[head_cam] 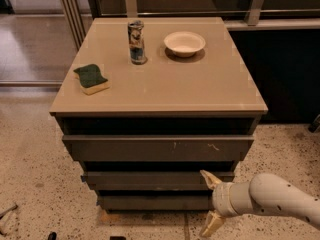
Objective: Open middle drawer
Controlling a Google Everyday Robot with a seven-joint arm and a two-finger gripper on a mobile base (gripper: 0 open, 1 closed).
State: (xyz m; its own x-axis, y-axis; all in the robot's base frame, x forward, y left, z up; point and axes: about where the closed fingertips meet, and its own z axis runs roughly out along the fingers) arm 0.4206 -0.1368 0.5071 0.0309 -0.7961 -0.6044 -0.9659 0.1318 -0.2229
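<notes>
The cabinet has three dark grey-brown drawer fronts. The middle drawer (pixel 150 180) is a plain long strip, below the widest top front (pixel 157 147) with white scratch marks and above the narrowest bottom front (pixel 152 202). All three look closed. My gripper (pixel 209 203) comes in from the lower right on a white arm, open, its two tan fingers spread vertically. The upper fingertip (pixel 207 177) is at the right end of the middle drawer front; the lower finger hangs below the bottom front's level.
On the tan cabinet top (pixel 200 89) stand a can (pixel 136 42), a white bowl (pixel 184 43) and a green-and-yellow sponge (pixel 92 78). Speckled floor surrounds the cabinet. A dark counter (pixel 280 69) stands at the right, metal rails behind.
</notes>
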